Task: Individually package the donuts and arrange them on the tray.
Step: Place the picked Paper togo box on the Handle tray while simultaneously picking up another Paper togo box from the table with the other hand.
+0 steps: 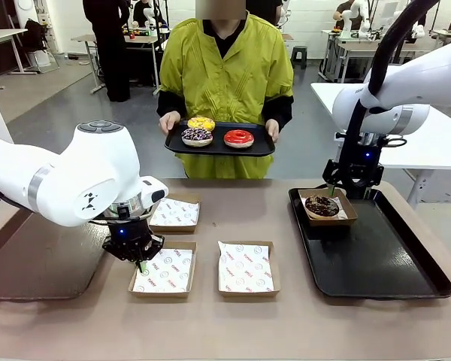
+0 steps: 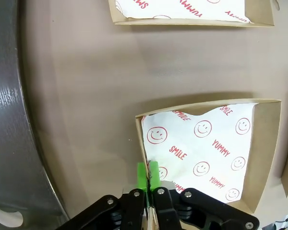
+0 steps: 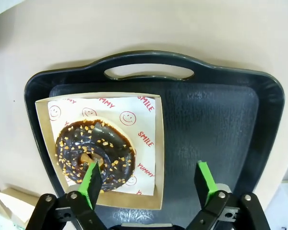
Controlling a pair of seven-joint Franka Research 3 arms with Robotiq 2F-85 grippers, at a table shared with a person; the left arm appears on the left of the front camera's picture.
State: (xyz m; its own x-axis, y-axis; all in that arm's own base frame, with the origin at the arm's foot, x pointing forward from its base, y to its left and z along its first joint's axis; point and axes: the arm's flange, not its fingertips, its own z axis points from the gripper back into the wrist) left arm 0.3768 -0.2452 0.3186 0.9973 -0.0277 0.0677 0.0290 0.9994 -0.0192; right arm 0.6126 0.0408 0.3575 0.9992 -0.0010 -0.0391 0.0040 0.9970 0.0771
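- A large black plastic tray with handles (image 1: 406, 278) lies on the tan table (image 1: 301, 331) on the robot's right side.
- A dark chocolate ring donut with pale crumbs (image 1: 322, 205) sits in a shallow brown cardboard box lined with white printed paper (image 3: 146, 143). This box is in the large tray's far-left corner, just inside the handle.
- The right gripper (image 3: 148, 184) hangs directly over that corner with its jaws spread wide and holds nothing. One green pad (image 3: 92, 182) shows in front of the donut's near edge, but I cannot tell whether it touches.
- The left gripper (image 2: 148, 175) is well to the left of the large tray. Its pads are pinched together on the side wall of an empty lined box (image 2: 206, 153).
- A second empty box (image 1: 246, 268) lies between that one and the large tray. A third empty box (image 1: 174, 213) lies farther back.
- Beyond the large tray's far-left corner, across the table, a person in a yellow-green coat (image 1: 225, 68) holds a smaller black tray (image 1: 218, 150).
- On the smaller tray rest a yellow sprinkled donut (image 1: 201, 122), a chocolate donut with pink-white sprinkles (image 1: 197, 135) and a glossy red donut (image 1: 238, 138).
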